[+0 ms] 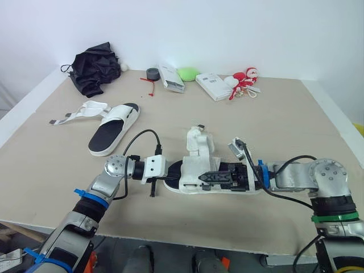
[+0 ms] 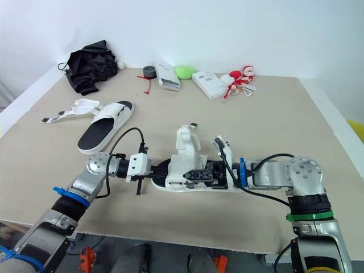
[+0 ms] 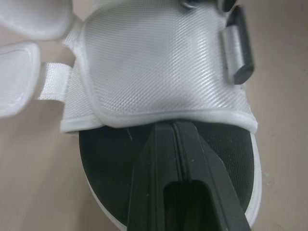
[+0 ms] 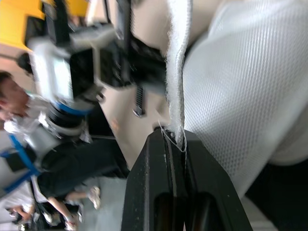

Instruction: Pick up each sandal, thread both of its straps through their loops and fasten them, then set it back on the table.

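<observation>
Our sandal (image 1: 196,165) lies crosswise between both arms: right pincer (image 4: 174,137) clamps its strap (image 4: 175,57), left pincer (image 3: 169,127) sits closed and empty at the other end.

We see white, black-soled near sandal (image 1: 193,162) flat between left fingers (image 3: 183,168) and right fingers (image 4: 159,192); far sandal (image 1: 114,128), straps loose, well beyond left fingers.

Beige flat tabletop (image 1: 284,125). Along far edge, L to R: crumpled black fabric bundle (image 1: 95,67), small white ball (image 1: 124,67) just beside it, dark grey tape roll (image 1: 152,73) w/ thin red tie (image 1: 151,85) in front, long white carton (image 1: 170,78), lime-green rounded lump (image 1: 188,74) just beside, flat white box (image 1: 211,86), red-and-white plush toys (image 1: 244,79). Right wrist view bkgd: person in white top (image 4: 14,103), blurred.
</observation>
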